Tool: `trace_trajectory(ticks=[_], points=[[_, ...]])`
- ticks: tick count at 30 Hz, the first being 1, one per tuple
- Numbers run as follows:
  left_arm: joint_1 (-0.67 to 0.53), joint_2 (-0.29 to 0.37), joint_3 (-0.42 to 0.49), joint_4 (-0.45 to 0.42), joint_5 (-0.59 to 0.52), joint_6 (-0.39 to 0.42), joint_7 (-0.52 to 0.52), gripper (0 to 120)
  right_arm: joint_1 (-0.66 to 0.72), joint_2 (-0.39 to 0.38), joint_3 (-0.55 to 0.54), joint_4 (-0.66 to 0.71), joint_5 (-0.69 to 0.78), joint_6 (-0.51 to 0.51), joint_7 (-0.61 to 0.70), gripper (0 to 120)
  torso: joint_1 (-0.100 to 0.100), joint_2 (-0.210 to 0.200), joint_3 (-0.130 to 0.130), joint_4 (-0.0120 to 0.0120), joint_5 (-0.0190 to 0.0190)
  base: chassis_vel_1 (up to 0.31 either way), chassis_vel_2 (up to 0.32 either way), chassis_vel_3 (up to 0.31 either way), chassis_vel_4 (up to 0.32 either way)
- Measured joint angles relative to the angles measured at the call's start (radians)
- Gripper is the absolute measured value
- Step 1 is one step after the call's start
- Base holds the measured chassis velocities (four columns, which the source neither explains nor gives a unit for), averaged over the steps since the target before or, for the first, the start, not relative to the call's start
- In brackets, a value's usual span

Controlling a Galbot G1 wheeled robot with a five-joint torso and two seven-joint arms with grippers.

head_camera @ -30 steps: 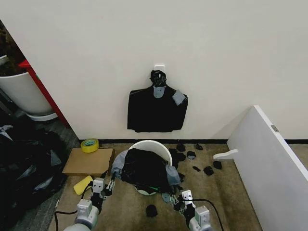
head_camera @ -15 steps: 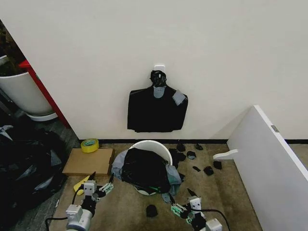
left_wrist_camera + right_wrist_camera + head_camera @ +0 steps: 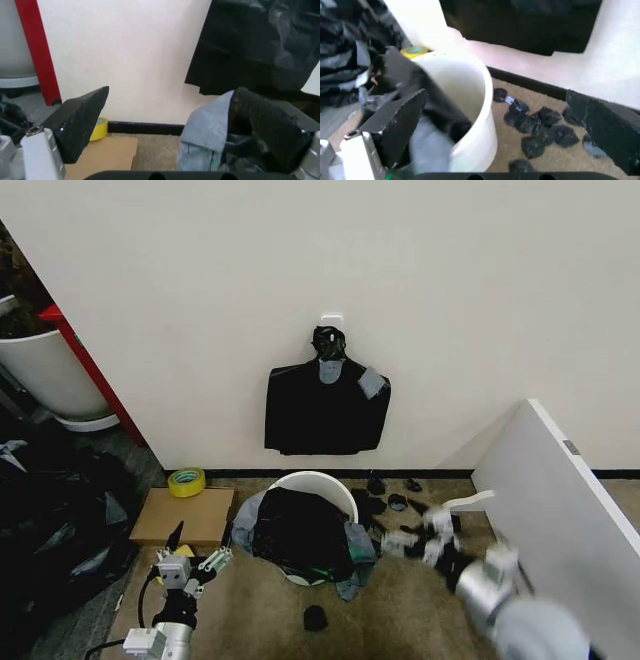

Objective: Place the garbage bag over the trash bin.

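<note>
On the carpet against the cream wall, you have the garbage bag (image 3: 298, 532) draped over the trash bin (image 3: 318, 484) but covering only its near rim, the far rim bare, with left gripper (image 3: 195, 554) and right gripper (image 3: 418, 538) both spread and empty.

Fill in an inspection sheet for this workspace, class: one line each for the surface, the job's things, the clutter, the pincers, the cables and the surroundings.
Surface: beige carpet along a white wall.
Job's things: trash bin stands upright by the wall; garbage bag is draped over its near rim, while the far rim is bare.
Clutter: black scraps right of the bin, one more in front; tape roll; cardboard box.
Pincers: left pincer open, holding nothing, left of the bin; right pincer open, holding nothing, right of the bin.
Cables: black cable on the left arm.
Surroundings: bundle of black bags hanging on the wall; white panel; white tub.
</note>
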Motion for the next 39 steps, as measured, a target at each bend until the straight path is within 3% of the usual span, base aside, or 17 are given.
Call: trace_trajectory(ticks=[1,6,8,10,14,20,27,39], points=[[0.000,0.000,0.000,0.000,0.000,0.000,0.000,100,0.000,0.000,0.000,0.000,0.000,0.000,0.000,100,0.000,0.000,0.000,0.0000,0.0000,0.000,0.000,0.000,0.000],[0.052,-0.037,-0.023,-0.018,0.032,-0.024,0.000,100,0.393,-0.014,-0.270,-0.235,0.054,-0.051,-0.093,100,0.000,0.000,0.000,-0.0002,-0.0002,0.000,0.000,0.000,0.000],[0.059,-0.040,-0.026,-0.023,0.035,-0.025,0.001,100,0.447,-0.005,-0.312,-0.271,0.053,-0.051,-0.106,100,0.000,0.000,0.000,0.0000,0.0000,0.000,0.000,0.000,0.000],[0.084,-0.050,-0.033,-0.040,0.049,-0.029,0.005,100,0.603,0.039,-0.442,-0.392,0.028,-0.043,-0.162,100,0.000,0.000,0.000,0.0002,-0.0005,0.000,0.000,0.000,0.000],[0.121,-0.055,-0.040,-0.062,0.061,-0.030,0.009,100,0.727,0.129,-0.573,-0.554,-0.051,-0.012,-0.298,100,0.000,0.000,0.000,0.0001,0.0000,0.000,0.000,0.000,0.000],[0.147,-0.056,-0.050,-0.082,0.064,-0.030,0.012,100,0.781,0.204,-0.642,-0.690,-0.161,0.037,-0.404,100,0.000,0.000,0.000,-0.0004,-0.0006,0.000,0.000,0.000,0.000],[0.155,-0.055,-0.041,-0.086,0.050,-0.025,0.014,100,0.806,0.262,-0.658,-0.781,-0.198,0.050,-0.421,100,0.000,0.000,0.000,-0.0004,-0.0005,0.000,0.000,0.000,0.000],[0.169,-0.049,-0.036,-0.115,-0.044,0.003,0.022,100,0.816,0.316,-0.666,-0.849,-0.234,0.065,-0.444,60,0.000,0.000,0.000,-0.0003,-0.0004,0.000,0.000,0.000,0.000]])
